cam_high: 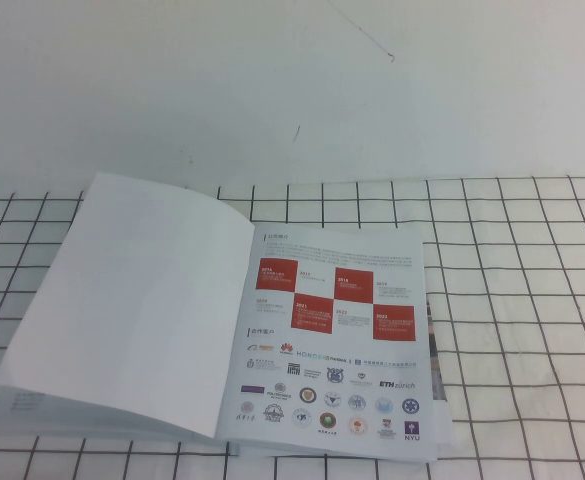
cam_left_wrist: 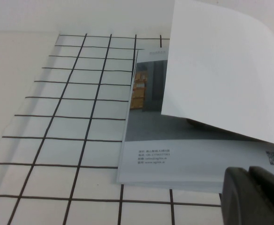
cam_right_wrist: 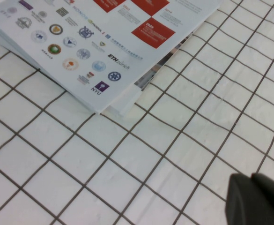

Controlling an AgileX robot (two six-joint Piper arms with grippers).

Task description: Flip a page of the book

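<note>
The book [cam_high: 332, 340] lies open on the gridded cloth. The page [cam_high: 142, 300] lies turned over on the left half with its plain white reverse up, slightly arched. The right half shows the page with red squares and logos [cam_high: 337, 300]. In the left wrist view the white page [cam_left_wrist: 221, 70] arches over the sheet with the warehouse photo [cam_left_wrist: 146, 89]. My left gripper [cam_left_wrist: 251, 171] is shut and empty, near the book's corner. My right gripper [cam_right_wrist: 251, 177] is shut and empty over the cloth, apart from the book's logo corner [cam_right_wrist: 99, 86]. Neither gripper shows in the high view.
A white cloth with a black grid [cam_high: 532, 300] covers the table. A plain white wall [cam_high: 272, 80] rises behind it. Bare grid cloth lies to the right of the book [cam_right_wrist: 174, 140] and to its left [cam_left_wrist: 71, 117].
</note>
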